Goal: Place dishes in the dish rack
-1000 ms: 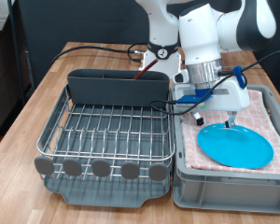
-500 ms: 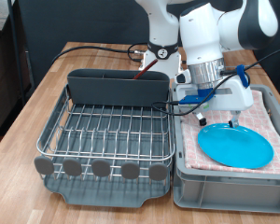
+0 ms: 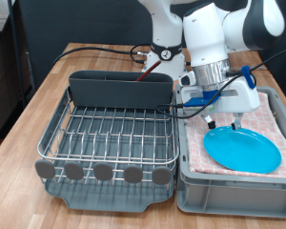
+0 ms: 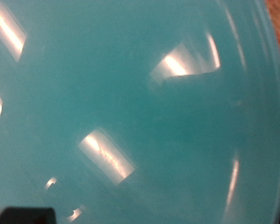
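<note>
A white robot arm (image 3: pixel 205 38) reaches down over a grey bin (image 3: pixel 234 176) lined with pink checked cloth (image 3: pixel 276 119), at the exterior view's right, on a wooden table (image 3: pixel 29 114). Its gripper (image 3: pixel 222 124) hangs just above the far edge of a bright-blue plate (image 3: pixel 240 149), which lies flat on the cloth inside the bin. Two dark fingers (image 3: pixel 208 122) point down toward the plate's rim with a gap between them, so the hand appears spread apart, and nothing is seen clamped in it (whether the fingertips actually touch the plate cannot be told from this angle).

The wrist view is filled almost wholly by the plate (image 4: pixel 140 103), its glossy blue-green surface streaked with bright reflections; a thin strip of reddish colour shows past its curved rim at one edge.

To the exterior view's left stands the dish rack (image 3: pixel 110 138), a silver wire grid on a dark grey tray, with a tall grey cutlery compartment (image 3: pixel 119 89) along its far side. No plate sits on the wire grid. Black cables (image 3: pixel 95 50) trail across the table behind the rack, and a thin dark-red handle sticks up out of the cutlery compartment, leaning toward the arm's base. The cup and the spoon cannot be made out in either view.
</note>
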Controlling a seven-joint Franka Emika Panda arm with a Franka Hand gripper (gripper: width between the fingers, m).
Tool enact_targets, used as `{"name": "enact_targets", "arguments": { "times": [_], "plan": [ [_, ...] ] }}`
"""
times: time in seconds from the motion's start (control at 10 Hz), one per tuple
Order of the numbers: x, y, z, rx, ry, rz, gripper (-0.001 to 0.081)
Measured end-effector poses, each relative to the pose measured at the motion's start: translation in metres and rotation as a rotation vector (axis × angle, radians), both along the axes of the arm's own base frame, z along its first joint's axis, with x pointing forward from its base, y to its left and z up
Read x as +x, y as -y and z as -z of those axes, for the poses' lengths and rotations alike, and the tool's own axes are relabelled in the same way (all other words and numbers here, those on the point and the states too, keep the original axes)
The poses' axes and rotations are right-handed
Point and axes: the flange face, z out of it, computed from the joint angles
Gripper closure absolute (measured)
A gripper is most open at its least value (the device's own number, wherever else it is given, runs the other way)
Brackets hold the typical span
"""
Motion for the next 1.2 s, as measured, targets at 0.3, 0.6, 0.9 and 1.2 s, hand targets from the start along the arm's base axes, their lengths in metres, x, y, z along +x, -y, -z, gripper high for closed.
{"name": "enact_targets", "arguments": {
  "times": [0.3,0.6,0.9,1.2],
  "plan": [
    [0.0003,-0.0008,0.0025,0.005,-0.003,0.0,0.0566],
    [-0.001,-0.0017,0.0041,0.008,-0.002,0.0,0.0785],
    [-0.0004,-0.0021,0.0035,0.008,0.0,-0.002,0.0788],
    [0.0024,-0.0006,0.0004,-0.012,0.002,-0.006,0.0788]
  ]
}}
